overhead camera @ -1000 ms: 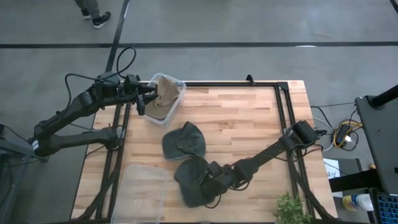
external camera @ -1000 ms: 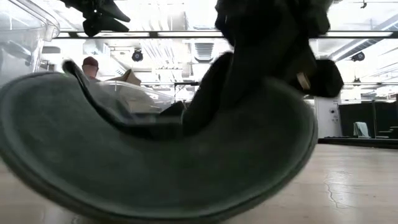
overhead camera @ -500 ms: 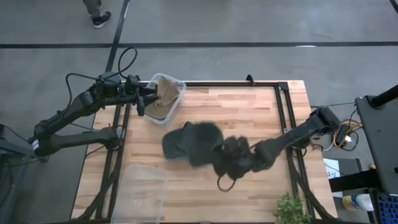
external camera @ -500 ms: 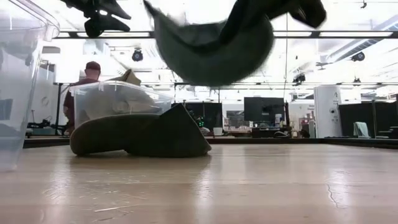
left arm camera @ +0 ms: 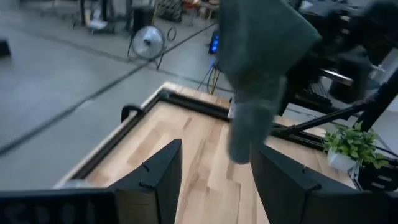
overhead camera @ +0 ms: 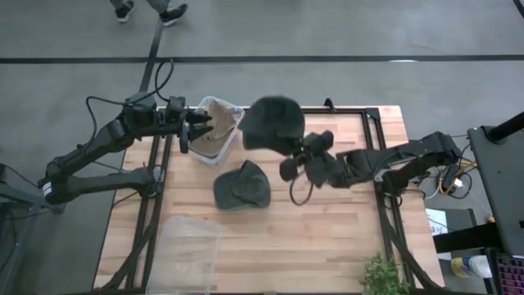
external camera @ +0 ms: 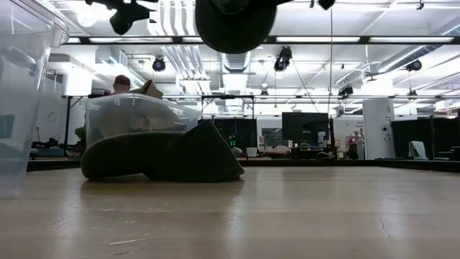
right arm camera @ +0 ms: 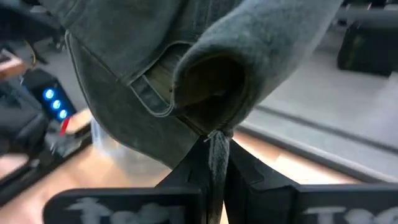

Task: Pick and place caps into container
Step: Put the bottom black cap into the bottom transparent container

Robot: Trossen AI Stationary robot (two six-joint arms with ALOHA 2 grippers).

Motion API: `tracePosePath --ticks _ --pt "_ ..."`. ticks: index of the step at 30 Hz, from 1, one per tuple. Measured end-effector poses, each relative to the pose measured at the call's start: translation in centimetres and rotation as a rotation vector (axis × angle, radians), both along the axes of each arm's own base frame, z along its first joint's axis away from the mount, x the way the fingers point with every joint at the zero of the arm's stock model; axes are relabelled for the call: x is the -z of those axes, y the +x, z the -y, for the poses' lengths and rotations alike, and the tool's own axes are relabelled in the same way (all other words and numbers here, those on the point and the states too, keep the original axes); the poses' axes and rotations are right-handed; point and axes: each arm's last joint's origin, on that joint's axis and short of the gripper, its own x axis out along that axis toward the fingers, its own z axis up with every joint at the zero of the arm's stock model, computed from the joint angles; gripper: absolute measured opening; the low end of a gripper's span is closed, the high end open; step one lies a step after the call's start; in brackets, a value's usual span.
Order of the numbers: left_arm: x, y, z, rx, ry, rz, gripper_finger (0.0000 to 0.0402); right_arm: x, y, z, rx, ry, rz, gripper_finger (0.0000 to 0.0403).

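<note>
Holding a dark olive cap (overhead camera: 274, 123) aloft, our right pincer (overhead camera: 304, 160) pinches its rear strap, the cap hanging just beside the clear container (overhead camera: 233, 124), toward our left. We count three caps: this one, another olive cap (overhead camera: 242, 186) on the bench (overhead camera: 327, 238), a tan cap (overhead camera: 217, 119) inside. Our left pincer (overhead camera: 196, 127) waits partly open at the container's far side.

**Right arm raised and clamped, left arm parked with fingers apart**

The right arm is stretched across the table's far half, its gripper (overhead camera: 296, 156) pinched tight and lifted high. The left gripper (overhead camera: 199, 129) is held at the far left corner, fingers (left arm camera: 155, 177) partly open.
</note>
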Motion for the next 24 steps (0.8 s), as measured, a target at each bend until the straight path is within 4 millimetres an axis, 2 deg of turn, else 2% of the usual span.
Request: tracePosePath --ticks 13,18,24 --pt "0.7 1.4 -0.5 0.022 0.112 0.101 0.0181 -2.4 1.8 5.1 -0.078 -0.046 0.145 0.0012" --pt "0.5 1.6 -0.6 0.025 0.136 0.142 0.0181 -2.4 2.4 6.3 -0.110 -0.025 0.168 0.0012" --pt "0.4 1.8 -0.6 0.026 0.138 0.153 0.0181 -1.5 4.4 6.6 -0.132 -0.017 0.145 0.0012"
